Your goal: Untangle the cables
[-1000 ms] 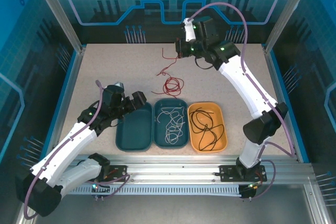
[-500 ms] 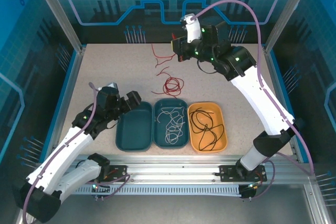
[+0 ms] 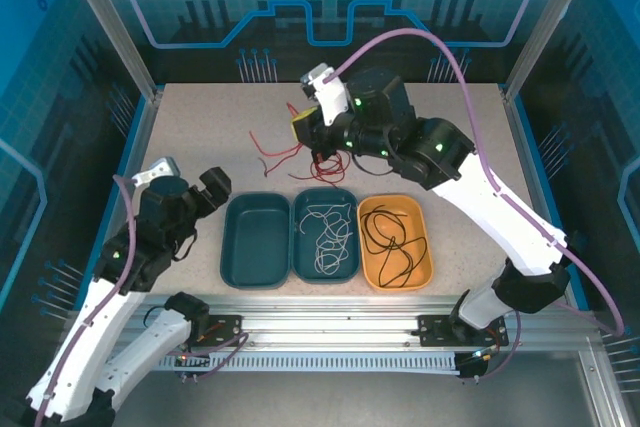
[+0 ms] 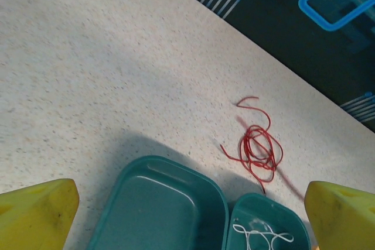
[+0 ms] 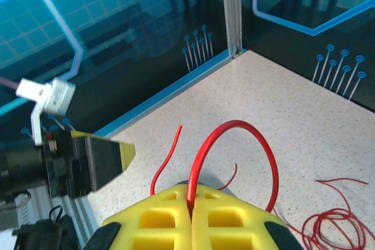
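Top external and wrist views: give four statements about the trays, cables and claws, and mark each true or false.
1. The right claw is shut on a red cable. True.
2. The orange tray holds white cables. False: it holds black cables; the white cables lie in the middle teal tray.
3. The left teal tray is empty. True.
4. The left claw grips the red bundle. False: it is open, and the bundle lies on the table.

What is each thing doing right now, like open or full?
Left yellow fingers: open, holding nothing.
Right yellow fingers: shut on a thin red wire.
Red wire tangle: loose on the speckled table.
Left teal plastic tray: empty.
Middle teal tray: holds white wires.
Orange tray: holds black wires.
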{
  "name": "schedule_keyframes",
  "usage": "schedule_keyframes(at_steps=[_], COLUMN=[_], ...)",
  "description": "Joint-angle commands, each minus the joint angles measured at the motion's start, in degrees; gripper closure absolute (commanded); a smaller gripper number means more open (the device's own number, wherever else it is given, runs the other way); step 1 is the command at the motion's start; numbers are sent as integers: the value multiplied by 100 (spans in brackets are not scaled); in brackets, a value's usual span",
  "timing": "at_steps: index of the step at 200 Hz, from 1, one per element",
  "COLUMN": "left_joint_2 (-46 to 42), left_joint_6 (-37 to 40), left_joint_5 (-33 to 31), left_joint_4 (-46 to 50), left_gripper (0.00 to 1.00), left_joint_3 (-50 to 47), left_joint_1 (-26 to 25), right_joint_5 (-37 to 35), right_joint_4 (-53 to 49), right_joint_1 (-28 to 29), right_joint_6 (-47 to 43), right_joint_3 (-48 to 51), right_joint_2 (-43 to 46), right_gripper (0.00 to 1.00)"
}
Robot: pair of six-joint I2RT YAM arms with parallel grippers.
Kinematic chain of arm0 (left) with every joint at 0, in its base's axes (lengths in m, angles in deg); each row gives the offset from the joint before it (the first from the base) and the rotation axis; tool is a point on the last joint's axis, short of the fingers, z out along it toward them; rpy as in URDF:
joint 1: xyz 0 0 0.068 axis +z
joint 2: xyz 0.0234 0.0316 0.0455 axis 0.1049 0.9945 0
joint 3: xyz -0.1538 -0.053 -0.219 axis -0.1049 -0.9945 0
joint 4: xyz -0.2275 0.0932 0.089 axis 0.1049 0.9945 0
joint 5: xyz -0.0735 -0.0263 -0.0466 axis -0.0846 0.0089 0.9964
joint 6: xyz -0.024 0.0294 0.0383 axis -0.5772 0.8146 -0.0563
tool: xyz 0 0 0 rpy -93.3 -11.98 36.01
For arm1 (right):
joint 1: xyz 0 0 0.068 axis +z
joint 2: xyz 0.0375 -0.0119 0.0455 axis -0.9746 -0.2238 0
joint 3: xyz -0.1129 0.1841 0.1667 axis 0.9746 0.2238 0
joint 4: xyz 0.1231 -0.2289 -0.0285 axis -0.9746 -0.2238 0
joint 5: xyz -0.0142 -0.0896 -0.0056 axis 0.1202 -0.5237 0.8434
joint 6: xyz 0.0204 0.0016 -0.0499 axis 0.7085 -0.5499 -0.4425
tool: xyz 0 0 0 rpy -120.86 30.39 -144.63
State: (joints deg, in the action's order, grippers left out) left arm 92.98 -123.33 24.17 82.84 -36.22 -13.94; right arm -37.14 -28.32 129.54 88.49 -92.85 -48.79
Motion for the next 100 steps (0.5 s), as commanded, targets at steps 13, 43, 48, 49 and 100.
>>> schedule_keyframes(at_steps=[13, 43, 48, 49, 100], left_joint_2=[-234, -306, -310, -314, -360], left_joint_6=[279, 396, 397, 393, 322], left_joint_5=[-646, -804, -826, -828, -799], left_joint_4=[496, 569, 578, 578, 547], left_gripper=[1, 1, 1, 1, 1], left_joint_3=[363, 486, 495, 496, 456], left_joint_1=[63, 65, 64, 63, 63], right_joint_5=[-332, -562, -567, -564, -757], right_joint_4=[-48, -43, -32, -30, -146], right_joint_1=[468, 843, 888, 897, 1187], right_joint_6=[-184, -257, -258, -258, -226], right_joint_3=[184, 424, 464, 468, 629], right_joint_2=[96, 46, 22, 19, -435], right_gripper=[100, 100, 100, 100, 100])
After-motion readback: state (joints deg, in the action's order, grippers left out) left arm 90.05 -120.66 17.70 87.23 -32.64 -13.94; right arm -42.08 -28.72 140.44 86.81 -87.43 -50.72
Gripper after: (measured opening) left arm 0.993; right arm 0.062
